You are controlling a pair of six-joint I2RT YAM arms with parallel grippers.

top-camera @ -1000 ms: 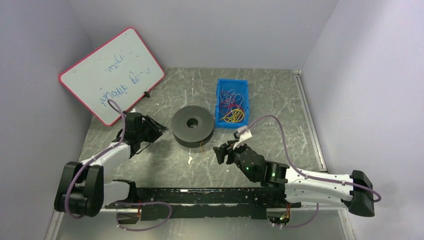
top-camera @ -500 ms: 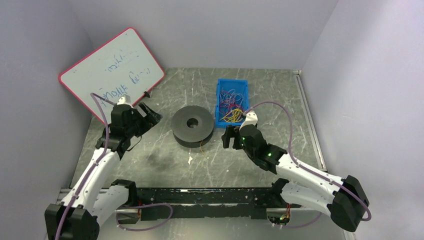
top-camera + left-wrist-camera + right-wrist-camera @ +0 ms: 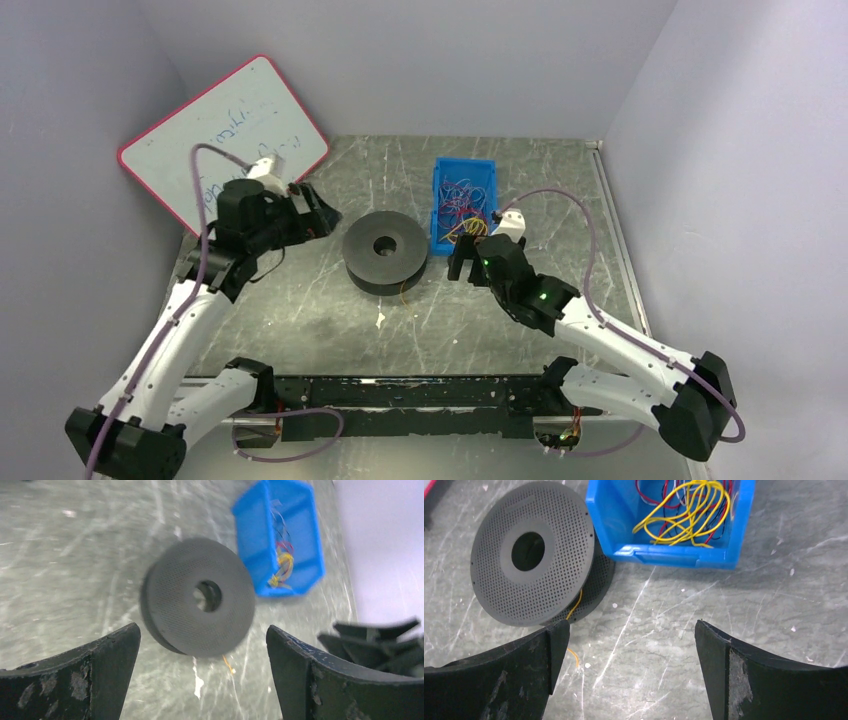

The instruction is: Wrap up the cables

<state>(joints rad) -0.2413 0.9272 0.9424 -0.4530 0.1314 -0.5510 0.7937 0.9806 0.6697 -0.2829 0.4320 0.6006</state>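
The cables (image 3: 462, 208) are thin red, yellow and blue-purple wires piled in a blue bin (image 3: 440, 195); the right wrist view shows the cables (image 3: 684, 510) close up. A dark grey perforated spool (image 3: 385, 250) lies left of the bin, with a yellow wire end (image 3: 573, 607) trailing from under it. My left gripper (image 3: 322, 212) hovers open just left of the spool (image 3: 200, 602), holding nothing. My right gripper (image 3: 465, 262) is open above the table in front of the bin, also holding nothing.
A red-framed whiteboard (image 3: 225, 145) leans against the left wall behind my left arm. Walls close the table on the left, back and right. A black rail (image 3: 400, 395) runs along the near edge between the arm bases.
Both grippers have opened wide. My left arm rose and swung toward the spool's left side. My right arm moved from mid-table toward the front of the blue bin.
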